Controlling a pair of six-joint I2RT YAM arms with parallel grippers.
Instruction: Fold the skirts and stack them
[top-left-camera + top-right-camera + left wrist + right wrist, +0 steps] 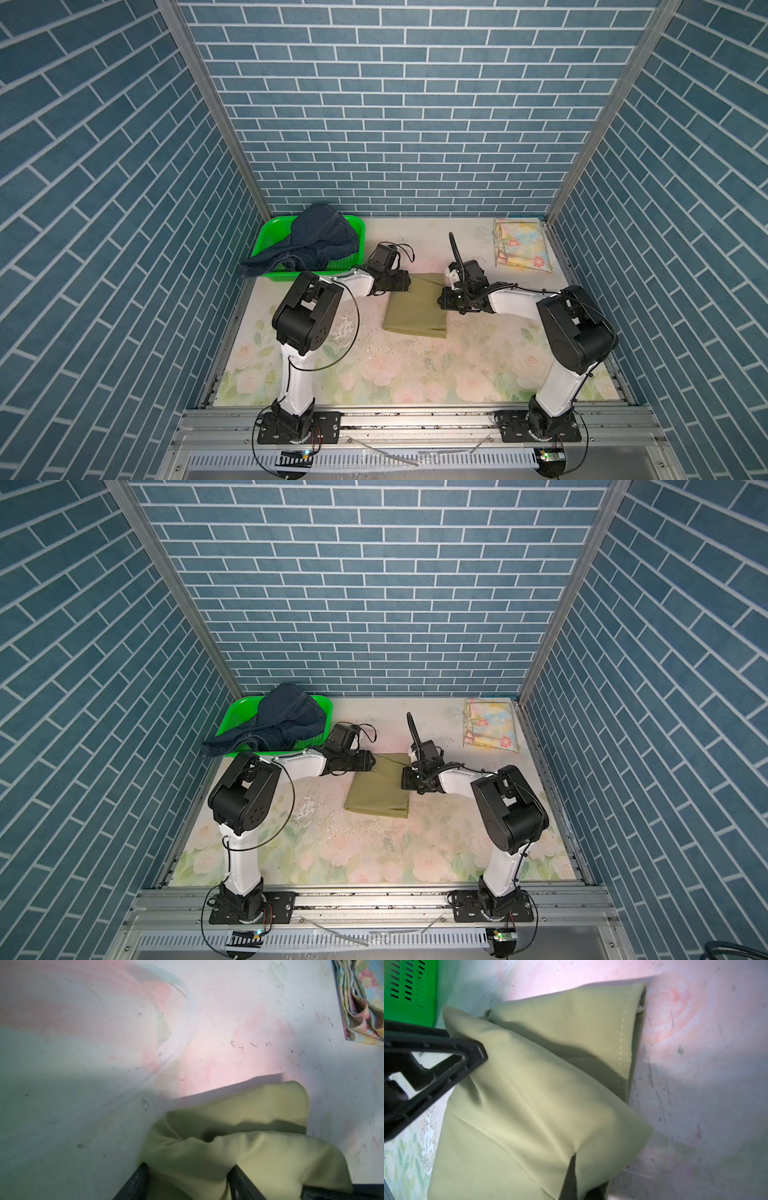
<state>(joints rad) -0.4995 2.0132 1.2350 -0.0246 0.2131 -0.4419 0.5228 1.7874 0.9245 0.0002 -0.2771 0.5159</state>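
Counted three skirts, two grippers, one green basket (268, 237) and one flower-printed table (395, 374).

Saw nearest, about mid-table, the olive skirt (415, 311), folded over on itself, near edge lying flat on the table, far end lifted and rumpled between the two arms; met the left gripper (189, 1167) at the far left corner of that skirt, jaws standing part-way apart, olive cloth bunched in the gap and touching both black fingers (136, 1182); could not tell whether pressed firmly there; met the right gripper (574, 1159) at the skirt's right edge, across from the left one, jaws clenched on a fold of the same olive cloth, cloth drawn to a peak at the tip; noted both grippers on that one garment, apart from each other.

Looked farther back and placed the basket in the far left corner; found the denim skirt (316, 241) heaped in it, unfolded, one end spilling over the near left rim; found the floral skirt (521, 247), pastel yellow and blue with pink flowers, folded into a flat rectangle in the far right corner, lying on the table, well apart from the basket and from both grippers.
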